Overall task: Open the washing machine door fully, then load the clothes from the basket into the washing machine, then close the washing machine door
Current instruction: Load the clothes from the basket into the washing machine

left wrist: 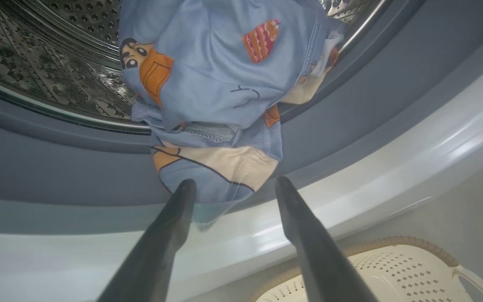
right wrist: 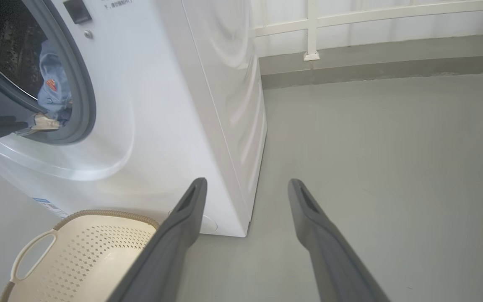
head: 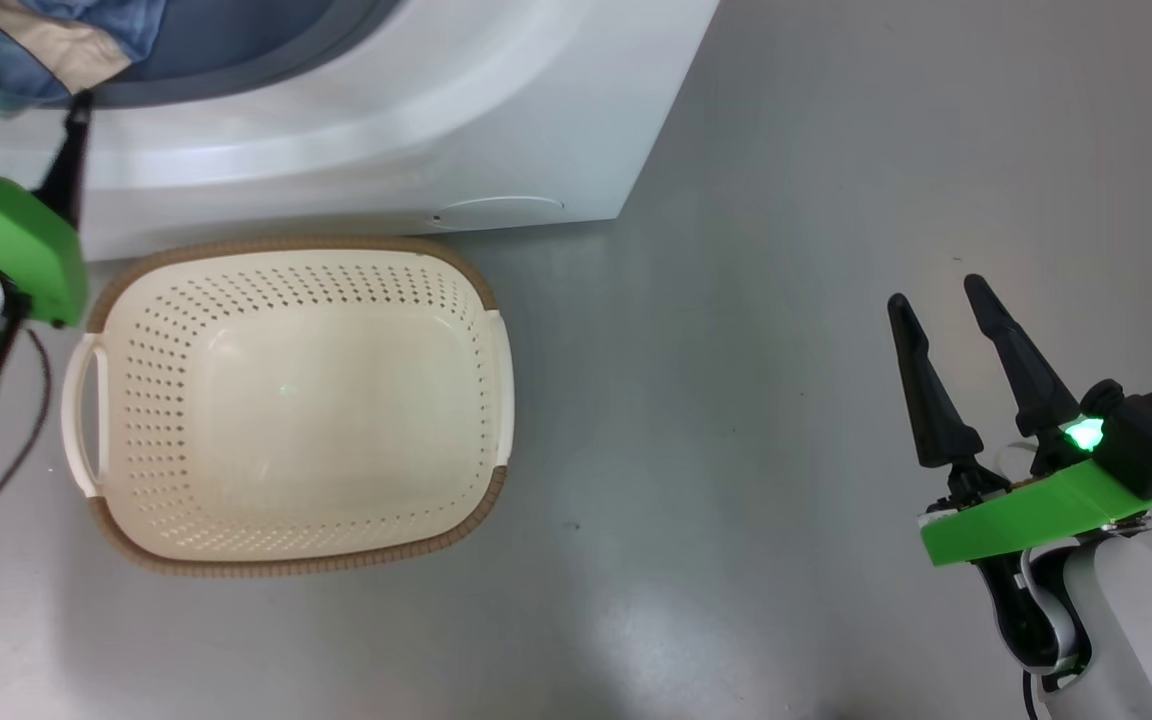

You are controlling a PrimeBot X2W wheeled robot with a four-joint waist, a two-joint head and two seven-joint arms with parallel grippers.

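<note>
**Left wrist view.** The left gripper (left wrist: 235,181) has its fingers spread, with nothing clamped. The clothes (left wrist: 220,84) lie just ahead of the fingertips, bunched in the drum (left wrist: 36,63) mouth. They drape outward over the grey seal (left wrist: 57,167), and the lowest flap hangs between the two tips. The fabric looks light, limp and somewhat slick, so it will likely sag and slide back out over the seal. The bunched fold just above the flap looks like the best place to take hold, followed by a push deeper in. The seal lip and the steel drum rim are the edges likely to snag.

**Head view.** The basket (head: 286,245) sits empty beside the left gripper, against the washer (head: 386,150). The right gripper (head: 937,291) is also spread and holds nothing. It hangs over open floor (head: 736,350), well apart from the basket.

**Right wrist view.** The washer's corner stands ahead and to the left of the right fingers. Bare floor lies ahead and to the right, giving room to swing.
</note>
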